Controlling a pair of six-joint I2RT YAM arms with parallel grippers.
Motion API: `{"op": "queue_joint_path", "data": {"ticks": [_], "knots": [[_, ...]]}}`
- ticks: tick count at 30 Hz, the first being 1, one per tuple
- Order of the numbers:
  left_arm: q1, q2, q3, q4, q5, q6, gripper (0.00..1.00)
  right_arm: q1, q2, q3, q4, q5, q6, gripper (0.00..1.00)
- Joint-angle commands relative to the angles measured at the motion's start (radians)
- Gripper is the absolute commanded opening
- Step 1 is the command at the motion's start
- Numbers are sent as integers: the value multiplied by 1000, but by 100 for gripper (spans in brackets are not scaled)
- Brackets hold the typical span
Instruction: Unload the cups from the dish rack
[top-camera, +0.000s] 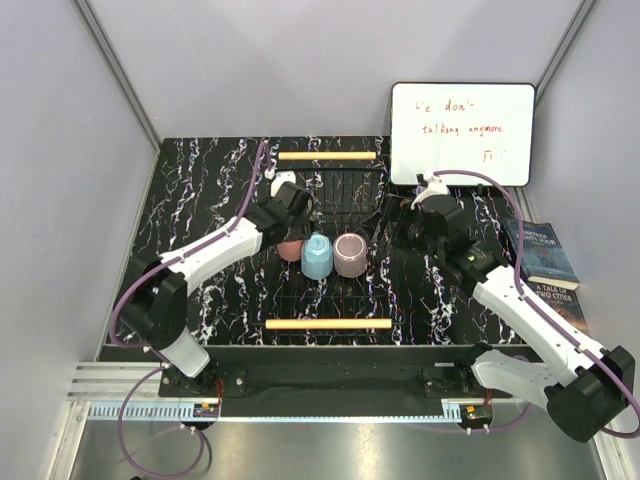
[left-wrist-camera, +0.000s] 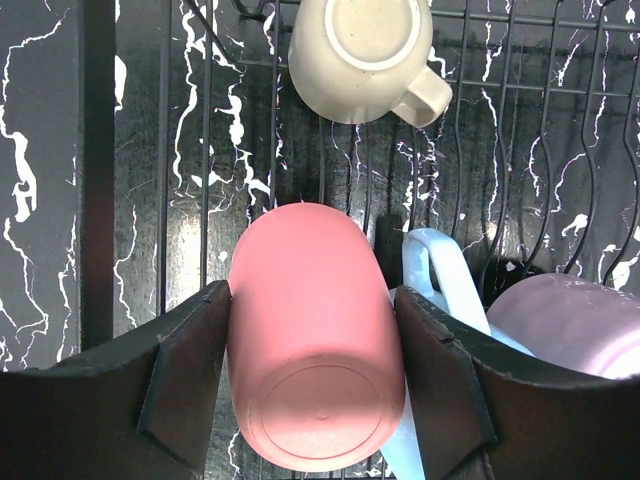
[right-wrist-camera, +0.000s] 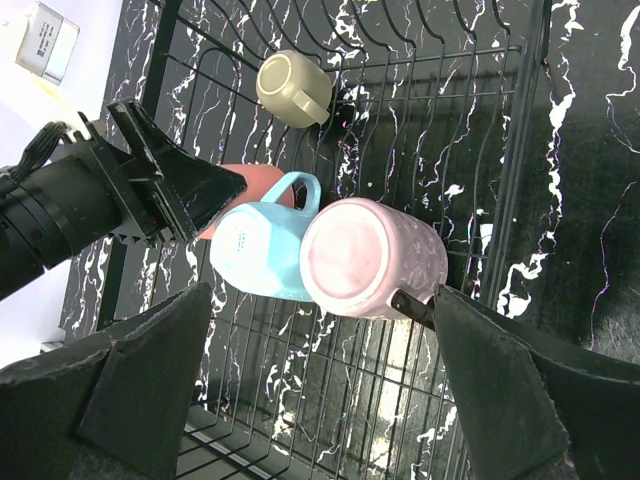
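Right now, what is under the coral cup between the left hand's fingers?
The dish rack wires and the marbled table show around the coral cup, base up in the left hand. Its rim and the wires directly below are covered by the cup.

whiteboard (top-camera: 460, 150) back right | two books (top-camera: 546, 252) right edge | black marbled table (top-camera: 200, 190)

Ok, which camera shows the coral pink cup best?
Left wrist: the coral pink cup fills the lower middle of the frame, base toward the camera, gripped by the left pincer. The top view shows just a sliver under that pincer. The right wrist view shows only an edge behind it.
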Motion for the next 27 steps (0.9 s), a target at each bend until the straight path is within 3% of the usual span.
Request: {"op": "queue_joint_path", "data": {"ticks": [1,8,17,21,27], "knots": [[-19,-13,22,-58,-34,16,0,10,-27,-4,40,9,3,100],[-62,-50,149,-91,-105,90,0,10,-32,10,32,18,-3,100],[-63,-112,295,-113,-64,154,0,10,-46,36,8,44,-18,100],[-59,-145,309,-88,10,162,0,9,-64,27,9,46,-23,100],[-22,-284,156,138,259,139,0,9,-104,10,20,47,-34,100]]}}
